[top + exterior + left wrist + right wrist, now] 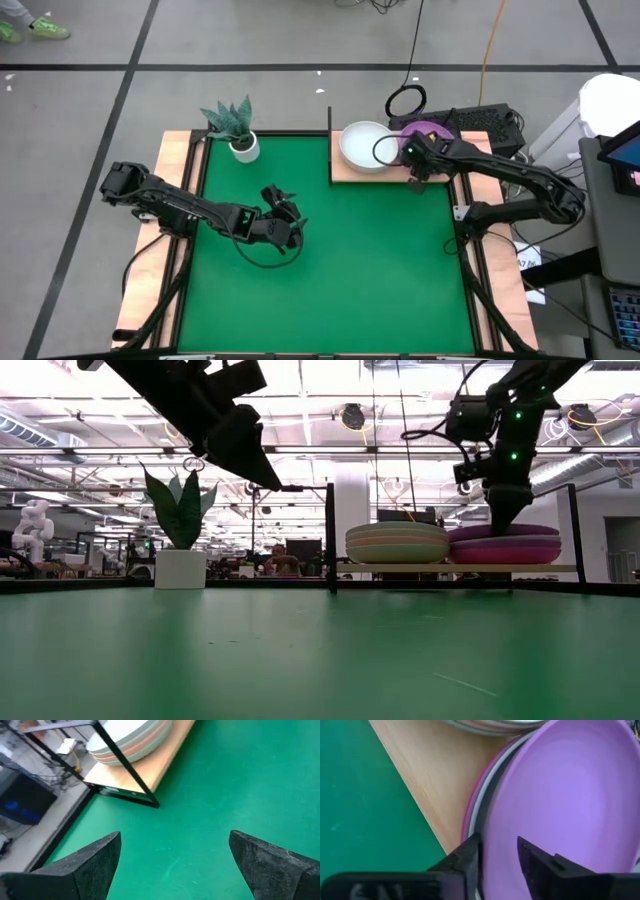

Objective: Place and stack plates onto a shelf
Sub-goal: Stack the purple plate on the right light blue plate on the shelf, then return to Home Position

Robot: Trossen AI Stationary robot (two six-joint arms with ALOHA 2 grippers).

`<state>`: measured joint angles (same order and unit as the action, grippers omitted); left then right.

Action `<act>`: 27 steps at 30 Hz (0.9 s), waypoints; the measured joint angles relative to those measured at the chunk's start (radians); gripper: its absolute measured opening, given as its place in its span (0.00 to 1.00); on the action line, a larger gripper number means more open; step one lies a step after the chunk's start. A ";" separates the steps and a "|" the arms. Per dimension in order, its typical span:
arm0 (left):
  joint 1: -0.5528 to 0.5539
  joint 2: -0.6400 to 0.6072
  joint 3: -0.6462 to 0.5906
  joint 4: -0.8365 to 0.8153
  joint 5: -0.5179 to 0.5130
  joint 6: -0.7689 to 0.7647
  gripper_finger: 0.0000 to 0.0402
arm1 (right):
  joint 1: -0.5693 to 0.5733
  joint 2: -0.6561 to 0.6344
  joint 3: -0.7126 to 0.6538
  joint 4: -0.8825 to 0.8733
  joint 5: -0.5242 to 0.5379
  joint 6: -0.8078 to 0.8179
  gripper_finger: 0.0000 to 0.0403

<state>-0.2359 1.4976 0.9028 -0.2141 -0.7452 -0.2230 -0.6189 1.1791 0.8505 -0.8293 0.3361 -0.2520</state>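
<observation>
Between the right pincer's (499,857) opening fingers, rim of top purple plate (560,795) on shelf (427,780).

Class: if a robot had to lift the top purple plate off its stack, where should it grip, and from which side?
Grip the purple plate by its thin raised rim, from the shelf's green-mat side. The rim overhangs there, and the right tool already straddles it.

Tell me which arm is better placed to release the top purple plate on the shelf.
The right. The right gripper already straddles the rim of the top purple plate over the shelf. The left gripper hangs open above the green mat, far away.
</observation>
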 joint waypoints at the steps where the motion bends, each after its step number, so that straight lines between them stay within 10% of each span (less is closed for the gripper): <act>1: 0.000 0.000 0.000 0.000 0.014 0.000 0.93 | 0.000 -0.011 0.000 0.004 -0.001 0.000 0.32; 7: 0.000 -0.026 -0.002 -0.002 0.077 -0.001 0.83 | 0.000 -0.104 0.000 0.039 -0.040 -0.005 0.42; 14: 0.002 -0.163 -0.001 -0.073 0.185 0.030 0.51 | 0.044 -0.213 0.000 0.195 -0.436 0.008 0.41; 27: -0.021 -0.414 -0.174 -0.090 0.166 0.001 0.19 | 0.336 -0.328 -0.091 0.493 -0.446 0.040 0.24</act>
<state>-0.2568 1.0839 0.7290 -0.3042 -0.5795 -0.2221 -0.2833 0.8508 0.7592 -0.3367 -0.1096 -0.2115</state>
